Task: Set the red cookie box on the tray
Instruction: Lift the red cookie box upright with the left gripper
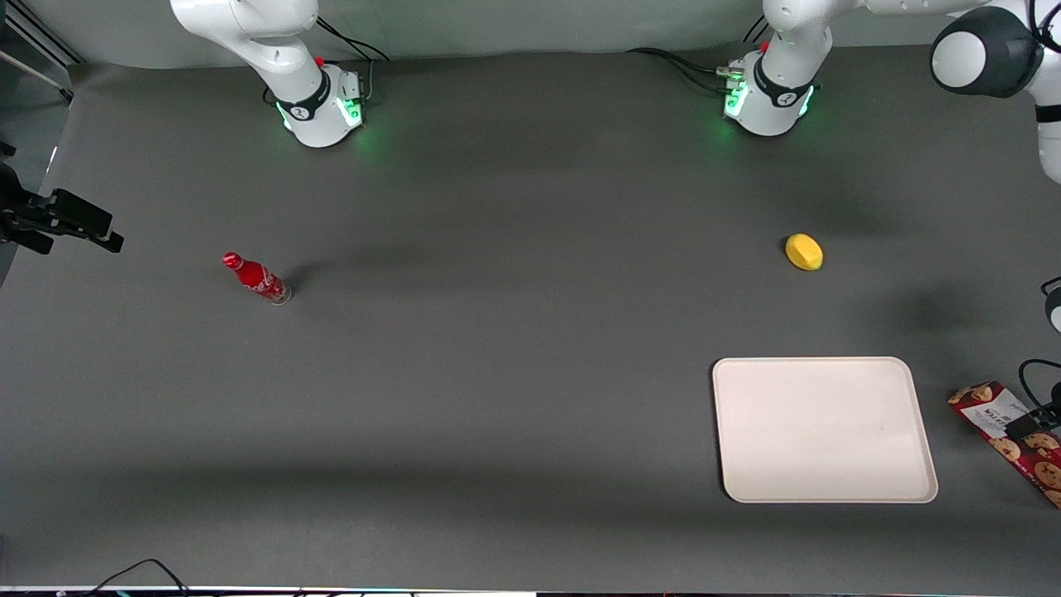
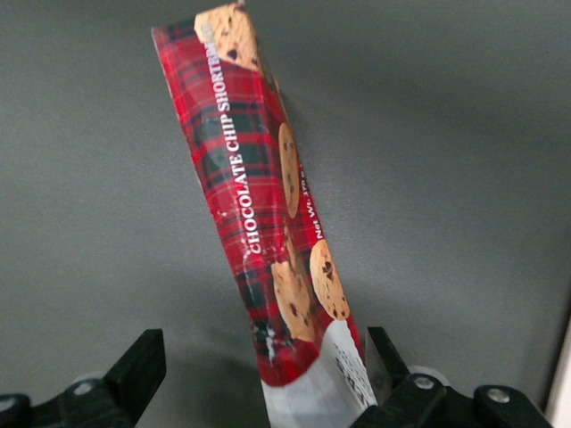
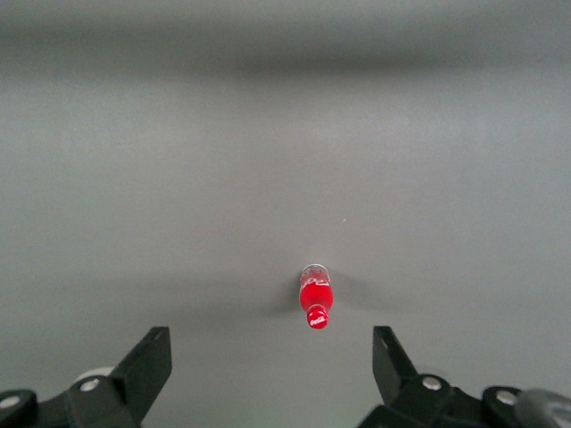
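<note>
The red cookie box (image 1: 999, 427) (image 2: 268, 205) lies on the dark mat at the working arm's end of the table, just beside the tray (image 1: 821, 427) and apart from its rim. My left gripper (image 1: 1022, 427) (image 2: 265, 357) hangs over the box's white-label end. It is open, with the fingers spread wide on either side of the box. One finger (image 2: 385, 352) is close against the label end; the second finger (image 2: 143, 366) stands well away from the carton. The cream-white tray has nothing on it.
A yellow lemon-like fruit (image 1: 804, 251) sits farther from the front camera than the tray. A small red bottle (image 1: 257, 279) (image 3: 315, 303) stands toward the parked arm's end. The table's edge runs close to the box.
</note>
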You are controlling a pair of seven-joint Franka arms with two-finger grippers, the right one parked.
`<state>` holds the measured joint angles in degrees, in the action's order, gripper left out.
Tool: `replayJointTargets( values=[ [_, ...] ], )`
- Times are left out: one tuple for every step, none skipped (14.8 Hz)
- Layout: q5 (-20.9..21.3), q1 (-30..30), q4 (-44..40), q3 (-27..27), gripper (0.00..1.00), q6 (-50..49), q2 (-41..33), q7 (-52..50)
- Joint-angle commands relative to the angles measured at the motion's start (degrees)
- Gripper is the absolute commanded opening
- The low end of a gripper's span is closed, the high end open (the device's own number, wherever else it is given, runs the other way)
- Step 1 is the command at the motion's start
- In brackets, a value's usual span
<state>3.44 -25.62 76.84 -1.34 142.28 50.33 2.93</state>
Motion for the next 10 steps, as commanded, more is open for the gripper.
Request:
replayJointTargets(
  values=[
    [-0.89,-0.83,-3.28,-0.77,1.00,2.82,3.80,1.12],
    [-0.89,-0.92,-3.37,-0.77,1.00,3.96,4.24,1.20],
    [-0.98,-1.09,-3.37,-0.77,1.00,4.15,4.25,1.38],
    [-0.89,-1.18,-3.37,-0.77,0.97,4.06,4.25,1.38],
    [-0.89,-1.18,-3.45,-0.77,0.80,3.89,4.25,1.38],
    [-0.98,-1.18,-3.46,-0.86,0.52,3.54,4.07,1.29],
    [-0.98,-1.18,-3.46,-0.94,0.34,3.27,3.90,1.21],
    [-0.89,-1.18,-3.46,-0.86,0.16,3.27,3.89,1.38],
    [-0.54,-1.18,-3.37,-0.77,0.00,3.27,3.89,1.56],
    [-0.37,-1.18,-3.45,-0.77,0.00,2.92,3.63,2.60]
  ],
)
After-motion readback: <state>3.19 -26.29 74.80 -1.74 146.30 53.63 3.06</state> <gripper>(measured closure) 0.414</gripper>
